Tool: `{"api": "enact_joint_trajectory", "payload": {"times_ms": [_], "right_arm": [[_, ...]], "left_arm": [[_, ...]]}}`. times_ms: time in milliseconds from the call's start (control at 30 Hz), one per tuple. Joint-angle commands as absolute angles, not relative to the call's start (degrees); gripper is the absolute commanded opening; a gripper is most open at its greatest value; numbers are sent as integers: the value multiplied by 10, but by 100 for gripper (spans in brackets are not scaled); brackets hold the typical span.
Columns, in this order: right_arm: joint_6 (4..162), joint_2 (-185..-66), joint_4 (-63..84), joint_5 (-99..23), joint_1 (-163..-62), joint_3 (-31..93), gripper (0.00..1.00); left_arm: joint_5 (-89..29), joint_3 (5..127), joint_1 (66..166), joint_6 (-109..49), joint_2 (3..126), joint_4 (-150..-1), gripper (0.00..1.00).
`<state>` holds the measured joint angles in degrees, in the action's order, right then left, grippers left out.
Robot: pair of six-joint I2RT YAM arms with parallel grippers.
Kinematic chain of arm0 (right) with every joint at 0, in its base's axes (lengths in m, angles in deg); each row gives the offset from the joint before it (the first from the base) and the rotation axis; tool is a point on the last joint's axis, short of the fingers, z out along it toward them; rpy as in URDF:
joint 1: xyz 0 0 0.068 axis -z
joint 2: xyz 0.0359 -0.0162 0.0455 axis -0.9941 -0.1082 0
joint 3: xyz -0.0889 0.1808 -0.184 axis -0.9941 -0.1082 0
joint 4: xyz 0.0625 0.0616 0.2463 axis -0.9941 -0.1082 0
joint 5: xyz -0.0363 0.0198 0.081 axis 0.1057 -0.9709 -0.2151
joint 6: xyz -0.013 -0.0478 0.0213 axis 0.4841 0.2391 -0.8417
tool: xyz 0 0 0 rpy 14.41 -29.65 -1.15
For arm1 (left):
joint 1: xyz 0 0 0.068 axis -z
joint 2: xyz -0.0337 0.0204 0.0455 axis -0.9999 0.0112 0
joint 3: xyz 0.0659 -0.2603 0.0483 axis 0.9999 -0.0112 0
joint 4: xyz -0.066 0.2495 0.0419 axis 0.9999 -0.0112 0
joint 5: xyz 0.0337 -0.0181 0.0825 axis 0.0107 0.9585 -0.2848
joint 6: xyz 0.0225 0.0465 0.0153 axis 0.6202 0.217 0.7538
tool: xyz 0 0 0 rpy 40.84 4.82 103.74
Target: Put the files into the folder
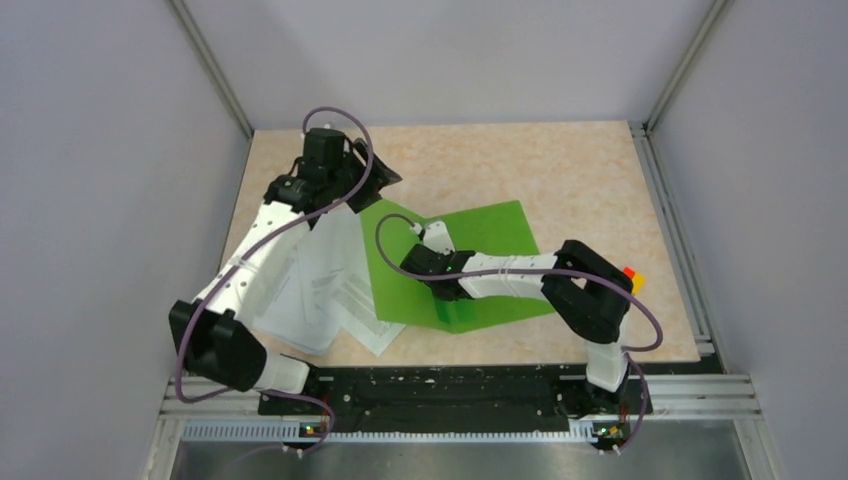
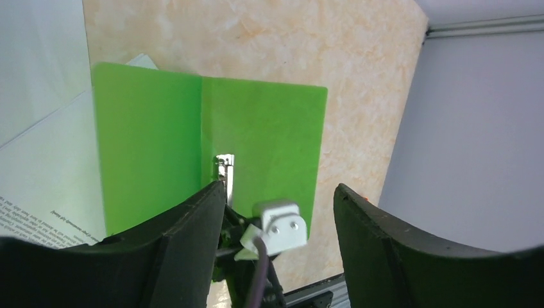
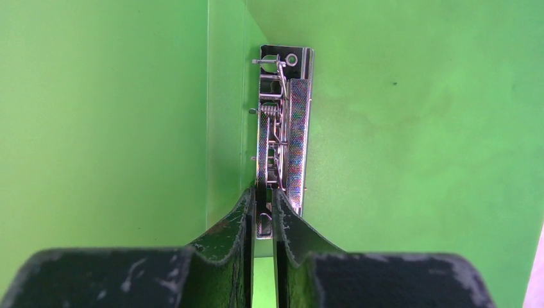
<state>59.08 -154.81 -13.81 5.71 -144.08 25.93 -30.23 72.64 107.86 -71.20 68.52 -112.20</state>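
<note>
**Right end effector pinches the folder's clip; files not yet in.**
The green folder (image 1: 490, 240) lies open at the centre of the table (image 1: 560, 170), with the files (image 1: 320, 290) spread just left of it and overlapping its left edge. The right end effector (image 3: 263, 212) is nearly closed on the thin lower end of the metal clip (image 3: 285, 115) at the spine. The left end effector (image 2: 280, 188) hangs wide open and empty at the upper left. This looks like the clip-opening step: next the clip needs lifting so the files can slide under.

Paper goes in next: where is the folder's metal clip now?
Right wrist view: the metal clip lies along the open green folder's centre fold, its near end pinched in the right claw.
</note>
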Motion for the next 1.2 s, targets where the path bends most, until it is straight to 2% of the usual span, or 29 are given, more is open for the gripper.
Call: {"api": "enact_joint_trajectory", "payload": {"times_ms": [0,233,567,700,933,1167], "right_arm": [[550,-1494,-134,58,-1451,204,7],[558,-1431,-52,35,-1449,136,8],[587,-1444,63,-130,-1396,121,8],[592,-1448,67,-153,-1386,128,8],[594,-1438,50,-171,-1380,123,12],[602,-1414,19,-177,-1381,141,22]], "left_arm": [[-295,691,1091,-764,738,-1076,68],[-343,578,1107,-747,745,-1074,65],[-445,466,1165,-691,735,-1082,58],[-491,442,1207,-692,745,-1085,54],[-606,447,1271,-713,770,-1116,57],[-678,468,1312,-771,833,-1174,62]]}}
